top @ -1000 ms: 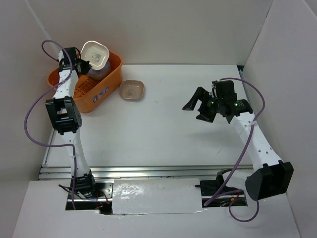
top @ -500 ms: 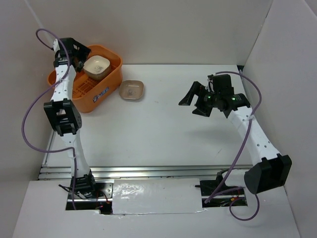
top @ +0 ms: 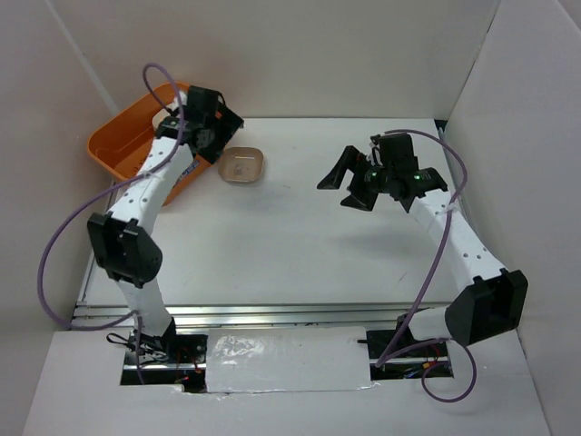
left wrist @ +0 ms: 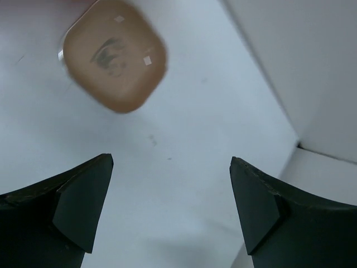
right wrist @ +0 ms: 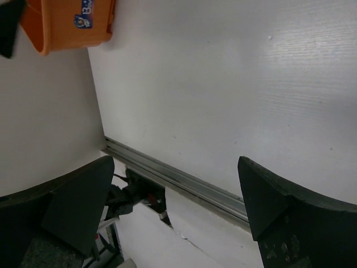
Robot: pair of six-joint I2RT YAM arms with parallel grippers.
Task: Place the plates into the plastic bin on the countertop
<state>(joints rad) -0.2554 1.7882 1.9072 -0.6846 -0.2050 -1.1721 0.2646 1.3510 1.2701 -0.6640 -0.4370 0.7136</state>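
Observation:
One brown plate [top: 243,165] with a small printed picture lies on the white countertop [top: 290,236], just right of the orange plastic bin [top: 123,138]. My left gripper [top: 222,136] hovers between the bin and this plate, open and empty. In the left wrist view the plate [left wrist: 114,56] sits ahead of the spread fingers [left wrist: 83,206], apart from them. My right gripper [top: 340,191] hangs open and empty over the right middle of the countertop. The left arm hides much of the bin's inside, but the edge of a cream plate shows in it.
White walls close in the countertop at the back and on both sides. The metal rail [right wrist: 184,181] runs along the front edge. In the right wrist view the bin [right wrist: 67,22] shows its blue-white label [right wrist: 83,12].
My left gripper let go of a cream plate over the bin, opened, and swung right out of the bin toward the brown plate. The right gripper drifted left.

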